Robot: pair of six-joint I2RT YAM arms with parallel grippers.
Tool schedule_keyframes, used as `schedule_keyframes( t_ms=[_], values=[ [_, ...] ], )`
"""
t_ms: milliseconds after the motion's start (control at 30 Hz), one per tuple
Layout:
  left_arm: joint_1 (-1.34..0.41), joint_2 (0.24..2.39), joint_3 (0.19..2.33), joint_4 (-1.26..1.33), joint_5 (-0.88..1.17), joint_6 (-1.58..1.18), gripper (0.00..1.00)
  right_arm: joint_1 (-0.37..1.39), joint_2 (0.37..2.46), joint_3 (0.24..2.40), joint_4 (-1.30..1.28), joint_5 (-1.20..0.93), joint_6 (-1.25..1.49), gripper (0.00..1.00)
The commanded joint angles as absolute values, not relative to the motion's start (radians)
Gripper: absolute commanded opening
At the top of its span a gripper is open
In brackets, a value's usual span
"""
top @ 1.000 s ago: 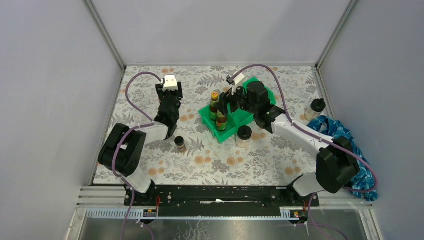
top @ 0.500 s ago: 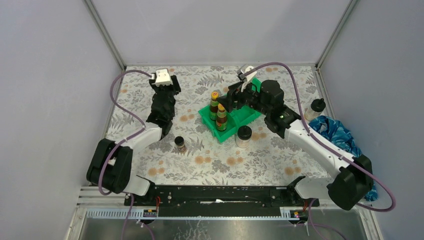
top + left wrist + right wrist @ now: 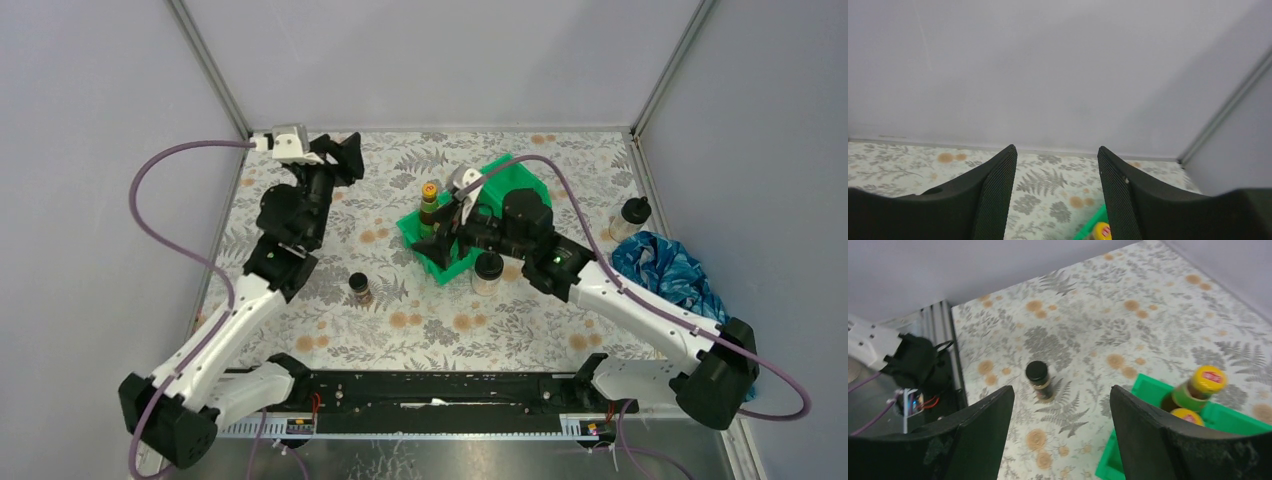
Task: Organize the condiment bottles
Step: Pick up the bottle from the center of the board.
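A yellow-capped brown bottle [image 3: 430, 195] stands in the green bin's [image 3: 522, 178] near-left compartment. In the right wrist view both yellow-capped bottles show, one [image 3: 1206, 383] behind the other [image 3: 1190, 416], in the bin [image 3: 1147, 390]. A short dark black-capped jar [image 3: 360, 288] stands alone on the cloth left of the bin and also shows in the right wrist view [image 3: 1039, 379]. One clear black-lidded jar [image 3: 488, 270] stands at the bin's near side, another [image 3: 630, 218] far right. My right gripper [image 3: 432, 238] [image 3: 1062, 390] is open and empty over the bin's near-left corner. My left gripper [image 3: 348, 158] [image 3: 1055, 150] is open, empty and raised at the back left. The second dark jar is hidden.
A crumpled blue cloth [image 3: 668, 268] lies at the right edge. The floral table cover [image 3: 450, 320] is walled by grey panels on three sides. The right arm crosses over the bin. A yellow cap [image 3: 1103, 231] peeks in at the bottom of the left wrist view.
My left arm has stretched up and swung its gripper back-left, higher off the table. My right gripper has moved from above the bin toward its near-left corner, facing the dark jar.
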State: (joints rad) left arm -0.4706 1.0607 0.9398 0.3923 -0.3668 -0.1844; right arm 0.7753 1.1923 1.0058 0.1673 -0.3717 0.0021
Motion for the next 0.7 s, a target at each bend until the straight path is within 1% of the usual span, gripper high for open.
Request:
schedule_keyframes(
  t_ms=[0, 167, 367, 667],
  values=[
    [-0.525, 0.94, 0.963, 0.171, -0.337, -0.277, 0.66, 0.872, 1.218, 0.981, 0.168, -0.357, -0.035, 0.77],
    [-0.566, 0.802, 0.943, 0.018, -0.358, -0.337, 0.66, 0.952, 1.284, 0.951, 0.214, -0.341, -0.035, 0.77],
    [-0.575, 0.659, 0.911, -0.13, -0.365, -0.403, 0.66, 1.001, 1.398, 0.94, 0.287, -0.34, -0.035, 0.78],
    [-0.574, 0.525, 0.887, -0.284, -0.382, -0.453, 0.66, 1.043, 1.606, 1.056, 0.313, -0.335, -0.046, 0.81]
  ],
)
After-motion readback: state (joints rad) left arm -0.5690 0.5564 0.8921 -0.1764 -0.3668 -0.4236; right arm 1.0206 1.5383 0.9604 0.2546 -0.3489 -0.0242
